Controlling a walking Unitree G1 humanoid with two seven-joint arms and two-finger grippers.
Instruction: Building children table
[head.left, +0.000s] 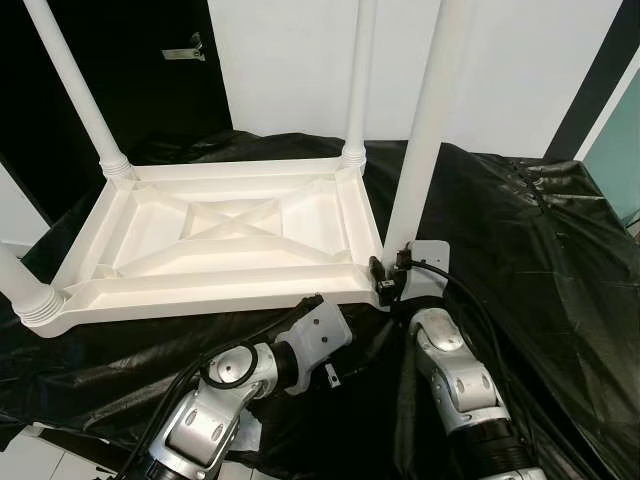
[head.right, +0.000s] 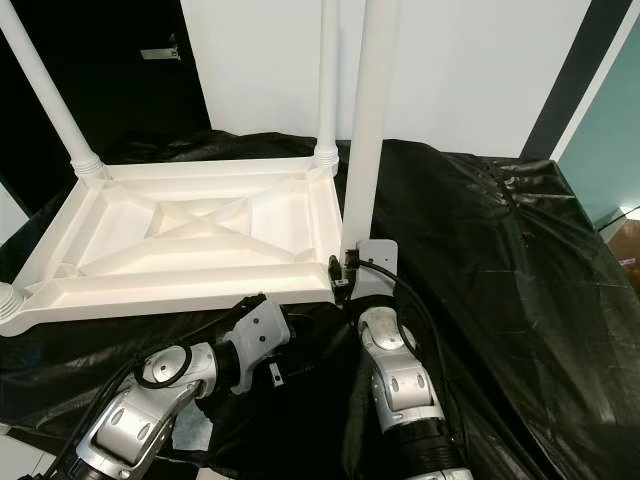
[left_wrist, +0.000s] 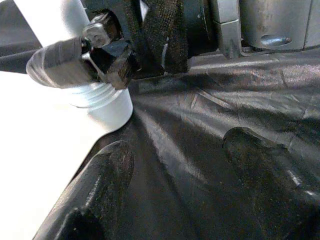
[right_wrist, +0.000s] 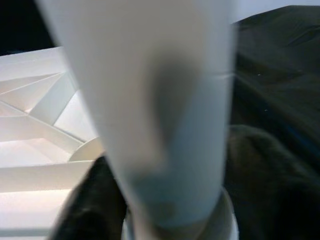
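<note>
1. The white plastic table (head.left: 215, 245) lies upside down on a crinkled black sheet (head.left: 540, 260), its ribbed underside showing an X brace.
2. The left gripper (left_wrist: 175, 165), fingers spread apart, sits low on the sheet beside the near corner.
3. The right gripper (head.left: 388, 275) clasps the smooth round leg (head.left: 425, 130), upright at that corner.

Bright, sharp head views; blurred right wrist close-up
</note>
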